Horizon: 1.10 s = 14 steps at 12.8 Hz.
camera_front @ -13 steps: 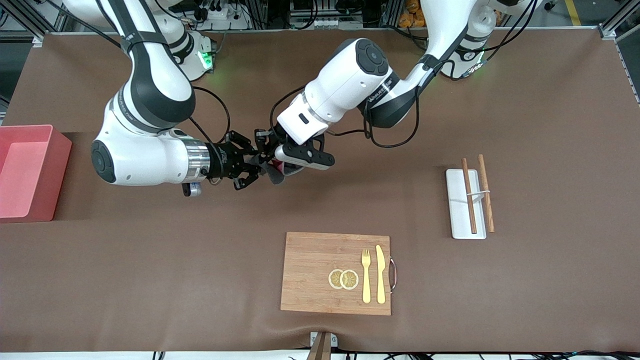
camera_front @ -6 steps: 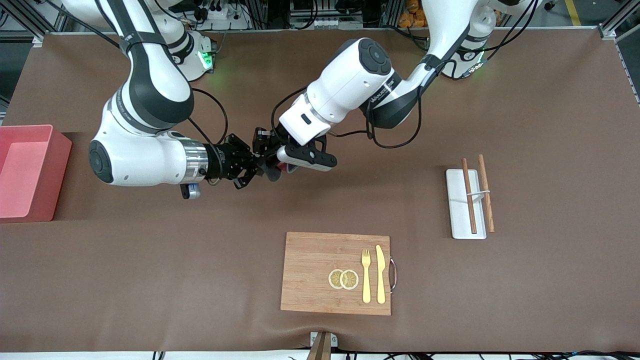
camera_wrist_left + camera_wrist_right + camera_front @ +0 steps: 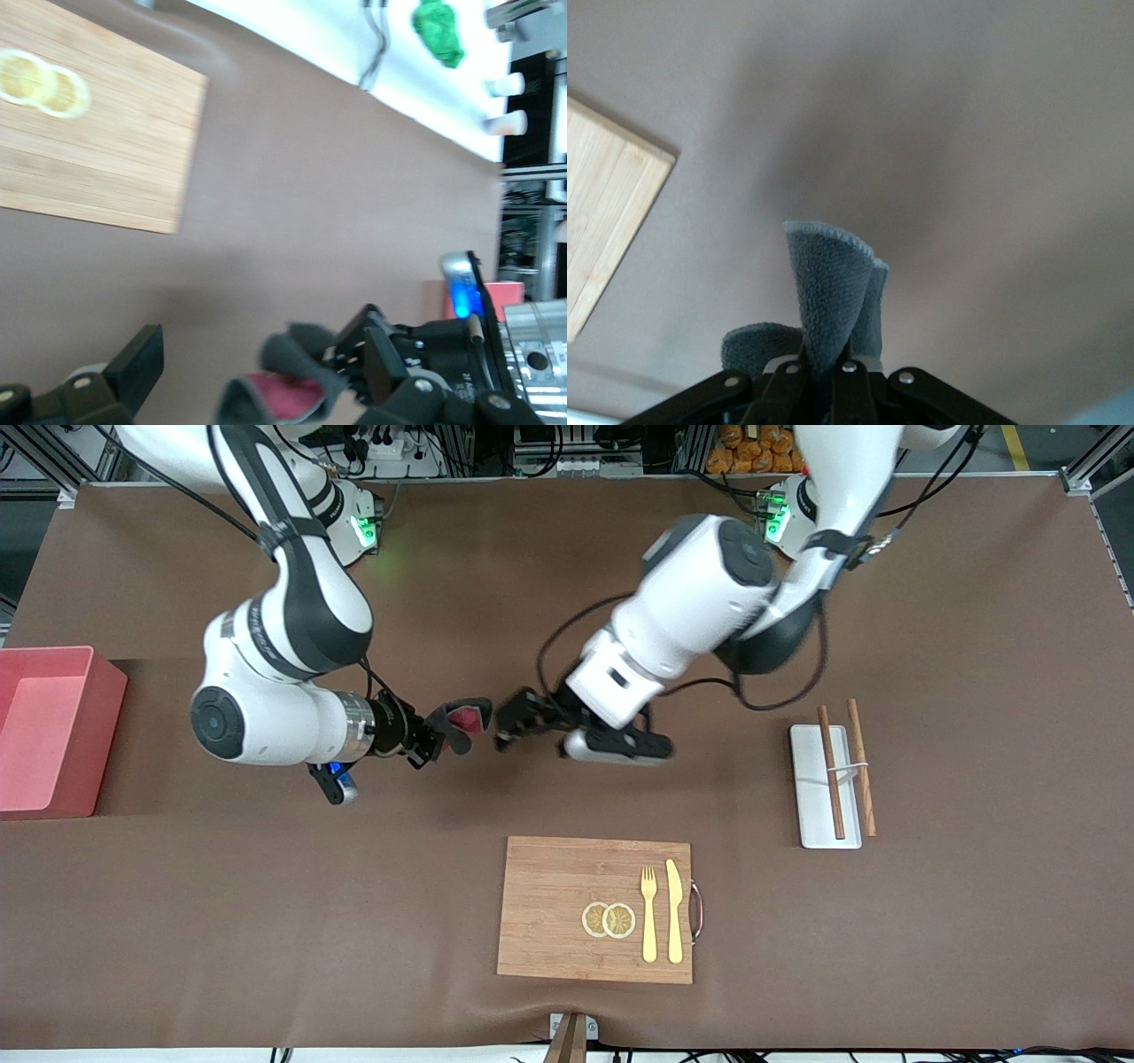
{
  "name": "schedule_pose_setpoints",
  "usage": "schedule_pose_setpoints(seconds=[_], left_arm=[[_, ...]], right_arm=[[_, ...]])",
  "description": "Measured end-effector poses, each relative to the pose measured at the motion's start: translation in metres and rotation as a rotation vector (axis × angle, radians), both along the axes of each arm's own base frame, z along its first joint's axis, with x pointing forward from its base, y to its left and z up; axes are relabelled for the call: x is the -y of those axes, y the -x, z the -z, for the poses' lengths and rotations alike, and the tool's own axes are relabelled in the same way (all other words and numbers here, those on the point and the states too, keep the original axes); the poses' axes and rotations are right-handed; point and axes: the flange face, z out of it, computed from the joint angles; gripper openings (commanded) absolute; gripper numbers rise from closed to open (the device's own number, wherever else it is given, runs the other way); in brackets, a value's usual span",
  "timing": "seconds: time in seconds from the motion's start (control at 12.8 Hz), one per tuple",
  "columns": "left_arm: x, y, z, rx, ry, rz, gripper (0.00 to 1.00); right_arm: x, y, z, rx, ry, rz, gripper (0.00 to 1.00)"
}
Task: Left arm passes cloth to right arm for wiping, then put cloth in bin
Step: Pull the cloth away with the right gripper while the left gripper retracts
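Observation:
The cloth is dark grey with a pink-red inner face. It is pinched in my right gripper, which is up in the air over bare table between the bin and the wooden board. The right wrist view shows the gripper shut on the folded cloth. My left gripper is open and empty beside the cloth, a short gap away, toward the left arm's end. Both of its fingers show in the left wrist view, with the cloth apart from them. The pink bin stands at the right arm's end.
A wooden board lies nearer the front camera with lemon slices, a fork and a knife on it. A white tray with two chopsticks lies toward the left arm's end.
My left gripper has let go of the cloth and drawn back toward the left arm's end. My right gripper now holds the cloth alone and has shifted a little.

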Motion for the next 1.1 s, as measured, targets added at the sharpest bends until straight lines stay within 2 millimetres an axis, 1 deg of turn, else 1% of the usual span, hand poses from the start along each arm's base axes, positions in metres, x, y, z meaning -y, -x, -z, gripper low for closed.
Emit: schedule_pose_setpoints(seconds=[0.16, 0.23, 0.31, 0.39, 0.47, 0.55, 0.63, 0.7, 0.78, 0.86, 1.1], left_arm=[[-0.068, -0.024, -0.012, -0.037, -0.086, 0.040, 1.00], [-0.103, -0.032, -0.018, -0.068, -0.121, 0.049, 1.00], [-0.135, -0.037, -0.024, -0.100, -0.156, 0.045, 1.00], [-0.163, -0.040, -0.029, -0.121, -0.207, 0.037, 1.00], [-0.186, -0.041, -0.033, -0.138, -0.269, 0.028, 1.00], [-0.203, -0.039, -0.037, -0.151, -0.323, 0.024, 1.00], [-0.216, -0.036, -0.042, -0.167, -0.360, 0.017, 1.00], [-0.232, -0.035, -0.048, -0.183, -0.381, 0.001, 1.00], [-0.252, -0.035, -0.056, -0.192, -0.390, -0.024, 1.00], [-0.271, -0.036, -0.060, -0.200, -0.398, -0.050, 1.00], [-0.318, -0.037, -0.065, -0.229, -0.460, -0.092, 1.00]], right_arm=[[0.009, 0.004, 0.047, 0.082, 0.007, -0.034, 0.00], [0.014, 0.008, 0.069, 0.104, 0.015, -0.051, 0.00], [0.018, 0.010, 0.086, 0.113, 0.021, -0.074, 0.00], [0.023, 0.011, 0.097, 0.119, 0.022, -0.103, 0.00], [0.034, 0.009, 0.104, 0.126, 0.019, -0.133, 0.00], [0.056, 0.005, 0.108, 0.141, 0.010, -0.168, 0.00], [0.088, -0.001, 0.112, 0.159, -0.004, -0.206, 0.00], [0.126, -0.005, 0.118, 0.179, -0.023, -0.246, 0.00], [0.170, -0.008, 0.124, 0.200, -0.042, -0.288, 0.00], [0.208, -0.008, 0.128, 0.223, -0.052, -0.351, 0.00], [0.313, -0.003, 0.131, 0.271, -0.014, -0.581, 0.00]])
